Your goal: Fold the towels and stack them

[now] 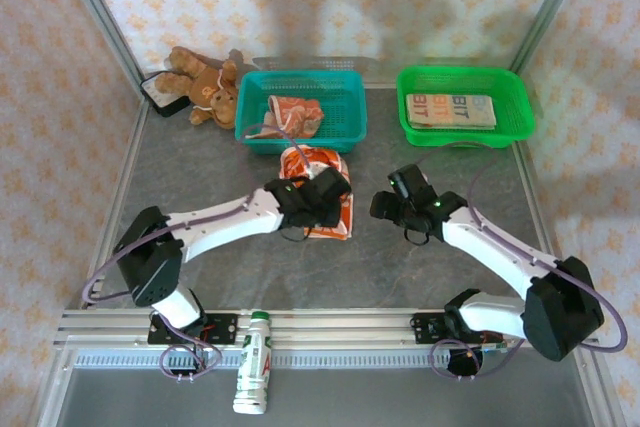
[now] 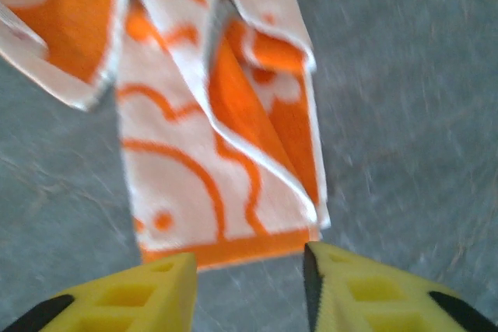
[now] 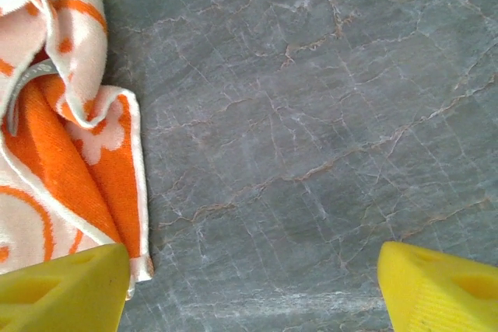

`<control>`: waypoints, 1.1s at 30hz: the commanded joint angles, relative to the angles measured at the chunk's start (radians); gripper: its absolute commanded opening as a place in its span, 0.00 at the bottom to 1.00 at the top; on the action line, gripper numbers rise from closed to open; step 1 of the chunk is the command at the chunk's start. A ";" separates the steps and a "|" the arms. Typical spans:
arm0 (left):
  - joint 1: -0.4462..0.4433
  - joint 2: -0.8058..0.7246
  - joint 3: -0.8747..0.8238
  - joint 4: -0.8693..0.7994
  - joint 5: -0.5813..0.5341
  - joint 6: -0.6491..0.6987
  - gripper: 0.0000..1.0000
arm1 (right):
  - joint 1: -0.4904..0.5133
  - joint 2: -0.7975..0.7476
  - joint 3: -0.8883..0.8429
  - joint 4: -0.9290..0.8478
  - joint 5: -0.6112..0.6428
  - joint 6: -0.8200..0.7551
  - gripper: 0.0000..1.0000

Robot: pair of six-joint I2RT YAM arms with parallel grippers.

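An orange and white printed towel lies crumpled and partly folded on the grey table, just in front of the teal basket. My left gripper hovers over its middle. In the left wrist view the towel ends just beyond my left gripper, which is open with bare table between its yellow fingers. My right gripper is to the towel's right, wide open over bare table, and the towel's edge appears beside its left finger in the right wrist view. Another orange towel lies in the teal basket. A folded cream towel lies in the green basket.
The teal basket and green basket stand at the back of the table. A brown teddy bear lies at the back left. A white bottle rests on the rail near the arm bases. Patterned walls enclose the table.
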 commanded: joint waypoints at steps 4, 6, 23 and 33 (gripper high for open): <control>-0.067 0.147 0.099 -0.011 -0.061 -0.051 0.31 | 0.006 -0.086 -0.037 -0.026 0.059 0.020 0.84; -0.075 0.177 0.113 -0.022 -0.057 -0.053 0.30 | 0.006 -0.107 -0.045 -0.036 0.065 0.020 0.84; -0.085 0.315 0.155 -0.064 -0.087 -0.031 0.27 | 0.005 -0.196 -0.083 -0.075 0.085 0.026 0.86; -0.085 0.259 0.140 -0.082 -0.125 -0.035 0.00 | 0.005 -0.188 -0.077 -0.067 0.062 0.028 0.87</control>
